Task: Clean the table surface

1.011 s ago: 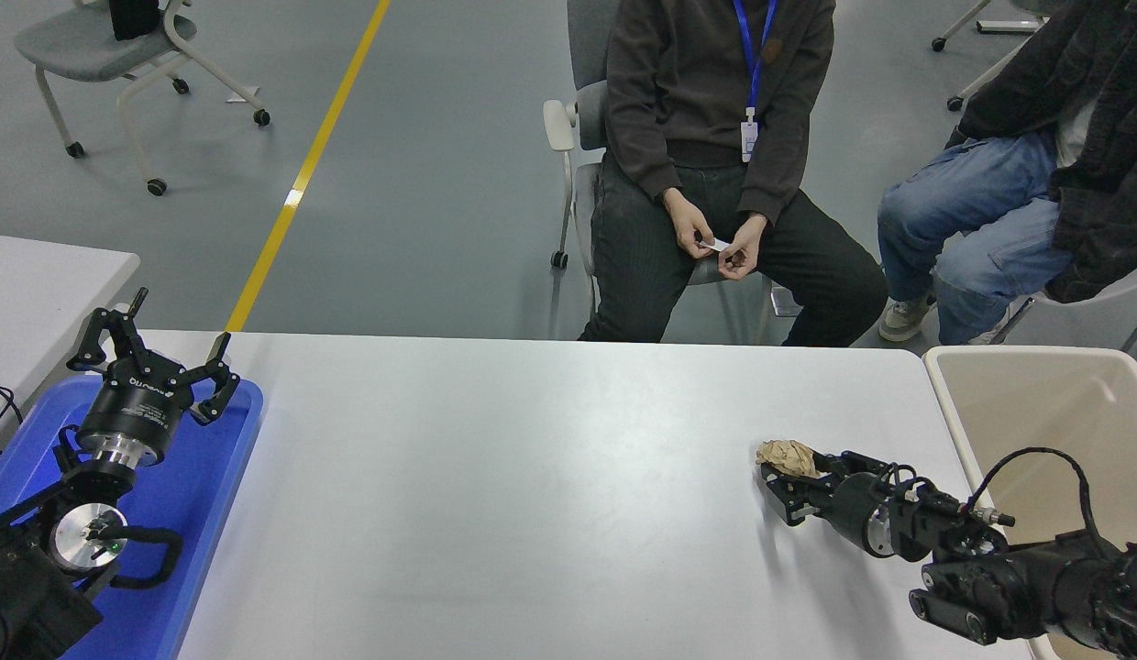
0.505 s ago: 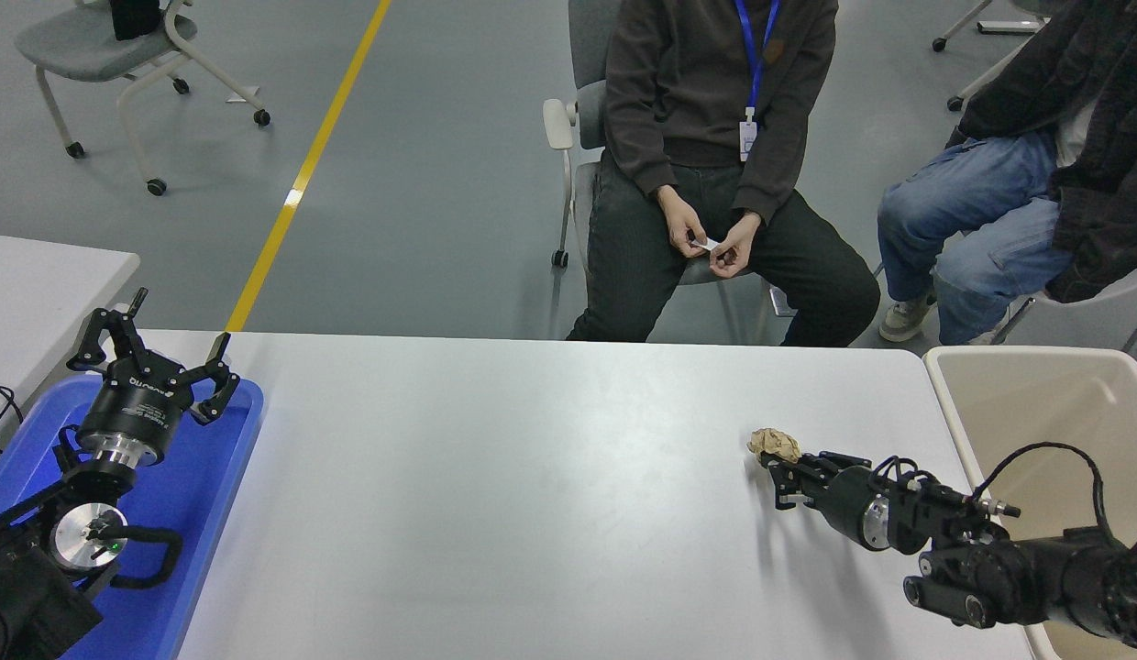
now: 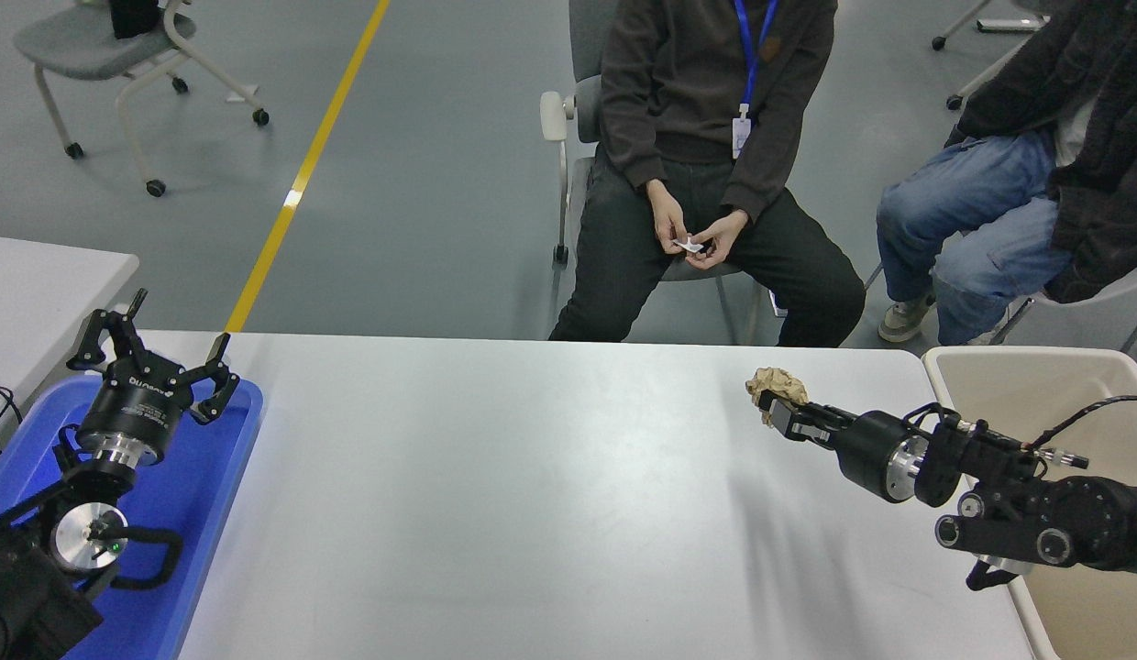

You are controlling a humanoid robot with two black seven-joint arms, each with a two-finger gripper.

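Table surface (image 3: 532, 495) fills the middle of the view, bare apart from arm shadows; your right gripper (image 3: 778, 403) is pinching a crumpled brown paper ball (image 3: 776, 383) above its far right part, with the beige bin (image 3: 1036, 385) just beside the right edge. Carry the ball fully over the bin's rim before letting go; it's light, so release low. Left gripper (image 3: 156, 362) sits parked with fingers spread over the blue tray (image 3: 211, 477).

Floor (image 3: 440, 165) was smooth grey with a yellow line (image 3: 298, 188) running diagonally across it. A grey wheeled chair (image 3: 101, 55) stood empty at upper left. Two people sat on chairs beyond the far edge.
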